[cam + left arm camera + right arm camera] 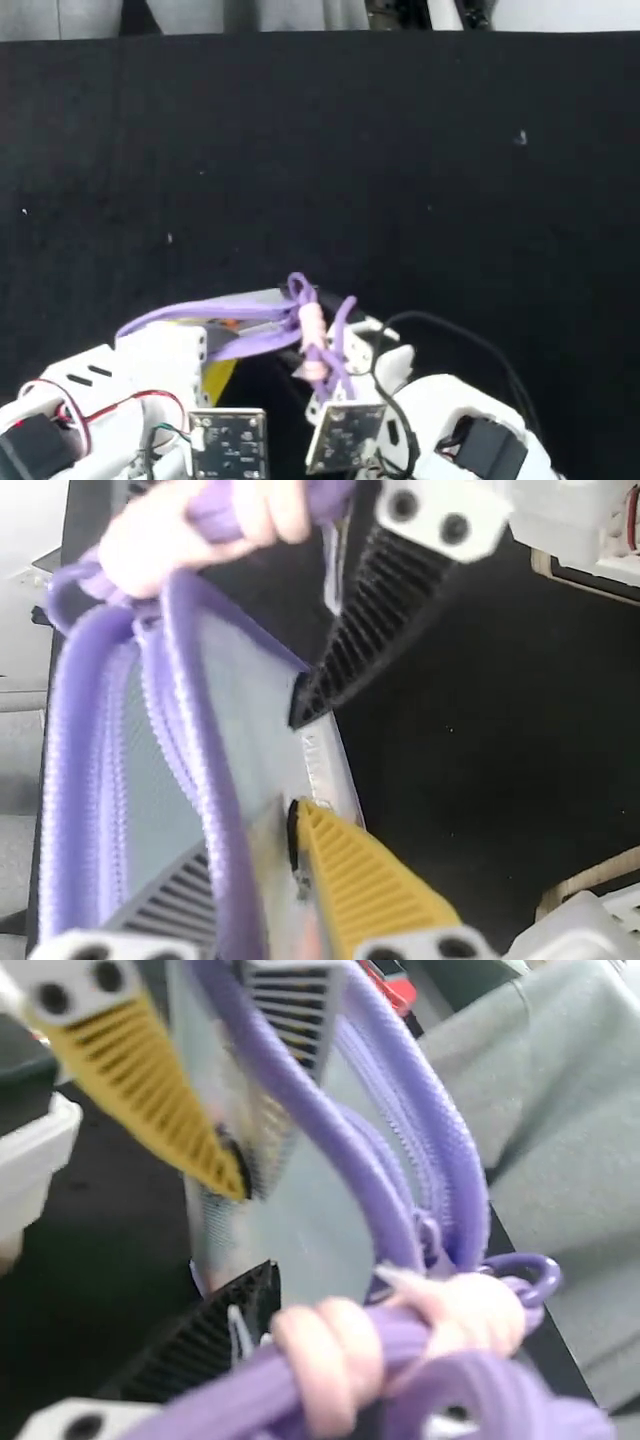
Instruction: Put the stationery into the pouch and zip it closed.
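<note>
A mesh pouch with purple trim hangs above the table between the two arms near the front edge. My left gripper is shut on one end of it. In the left wrist view its yellow finger and grey finger pinch the mesh. My right gripper is partly shut at the other end, where the purple pull cord with pink beads crosses its black finger. The beads lie against that gripper. A small orange patch shows through the mesh. The rest of the contents are hidden.
The black table stretches away behind the arms. A black cable loops over the right arm. Grey fabric lies beyond the table's edge.
</note>
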